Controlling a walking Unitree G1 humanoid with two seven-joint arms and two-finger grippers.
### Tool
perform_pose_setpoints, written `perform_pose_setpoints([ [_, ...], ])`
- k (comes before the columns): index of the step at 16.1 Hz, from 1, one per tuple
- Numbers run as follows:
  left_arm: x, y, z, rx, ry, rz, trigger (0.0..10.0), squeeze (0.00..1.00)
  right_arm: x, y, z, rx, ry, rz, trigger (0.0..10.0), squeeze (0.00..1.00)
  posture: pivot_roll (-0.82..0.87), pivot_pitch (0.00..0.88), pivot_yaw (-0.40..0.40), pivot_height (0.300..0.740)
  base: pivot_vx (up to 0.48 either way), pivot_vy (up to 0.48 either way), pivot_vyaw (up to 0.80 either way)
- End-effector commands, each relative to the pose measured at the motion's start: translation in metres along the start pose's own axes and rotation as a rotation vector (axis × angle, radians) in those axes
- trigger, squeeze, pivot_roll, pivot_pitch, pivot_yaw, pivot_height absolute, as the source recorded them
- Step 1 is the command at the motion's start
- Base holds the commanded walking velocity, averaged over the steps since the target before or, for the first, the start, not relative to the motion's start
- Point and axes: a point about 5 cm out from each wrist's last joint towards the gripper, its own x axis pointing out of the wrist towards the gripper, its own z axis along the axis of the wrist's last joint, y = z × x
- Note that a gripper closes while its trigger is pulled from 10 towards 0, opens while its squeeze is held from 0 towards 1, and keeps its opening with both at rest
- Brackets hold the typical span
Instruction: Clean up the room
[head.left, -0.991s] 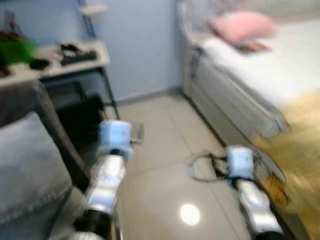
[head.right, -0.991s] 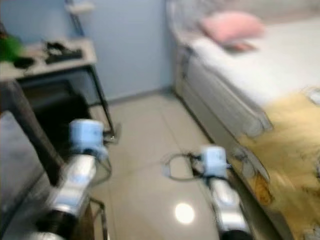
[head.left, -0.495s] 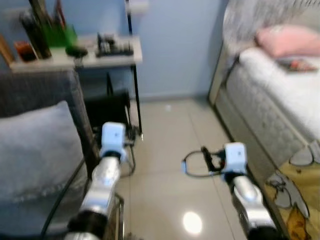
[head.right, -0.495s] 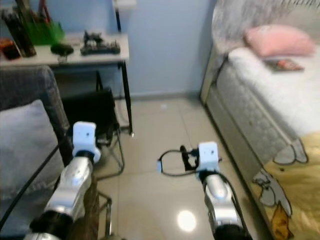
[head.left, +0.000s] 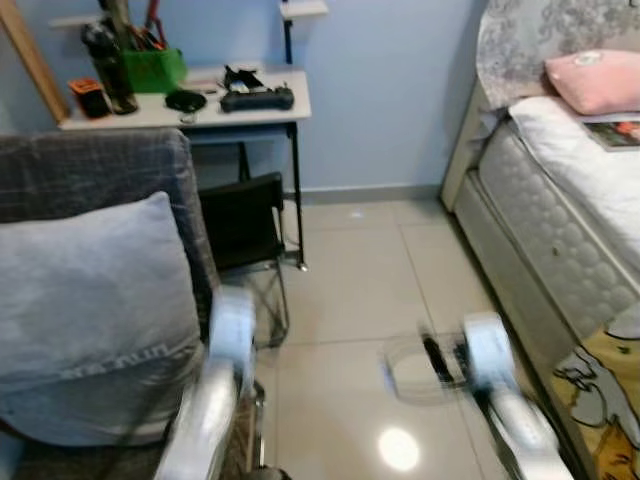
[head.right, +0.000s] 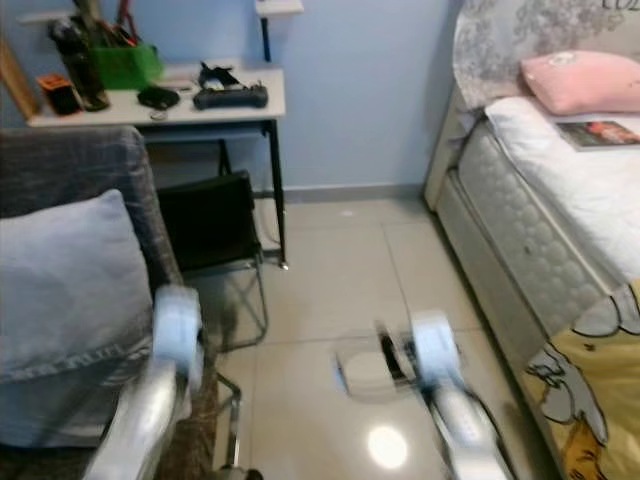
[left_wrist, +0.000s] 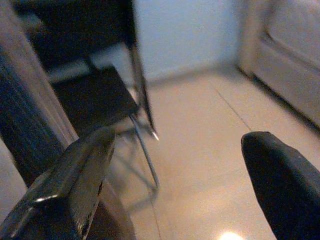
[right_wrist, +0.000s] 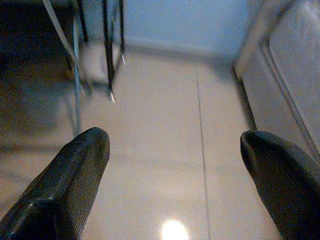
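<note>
Though arms blur, right hand spread, empty

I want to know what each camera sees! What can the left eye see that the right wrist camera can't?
The left eye alone sees the desk top with a green bin, the grey cushion and a pink pillow. The right wrist view alone gives a close look at the open right gripper with bare floor between its fingers. Both share the tiled floor, the blue wall and the bed.

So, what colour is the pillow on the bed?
The pillow is pink. It shows best in the right eye view, at the head of the bed.
</note>
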Motion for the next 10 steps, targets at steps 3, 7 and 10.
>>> perform_pose_setpoints([
  [3,0.005,0.017,0.024,-0.095,-0.122,0.099,10.0,0.0,-0.01,-0.004,-0.009,0.014,0.004,0.022,10.0,0.0,0.0,0.0,0.013,0.74,0.0,0.0,0.0],
  [7,0.009,0.013,0.032,-0.1,-0.144,0.086,10.0,0.0,-0.009,-0.005,-0.014,0.033,0.029,0.004,10.0,0.0,0.0,0.0,0.013,0.74,0.0,0.0,0.0],
  [10,0.009,0.013,0.032,-0.1,-0.144,0.086,10.0,0.0,-0.009,-0.005,-0.014,0.033,0.029,0.004,10.0,0.0,0.0,0.0,0.013,0.74,0.0,0.0,0.0],
])
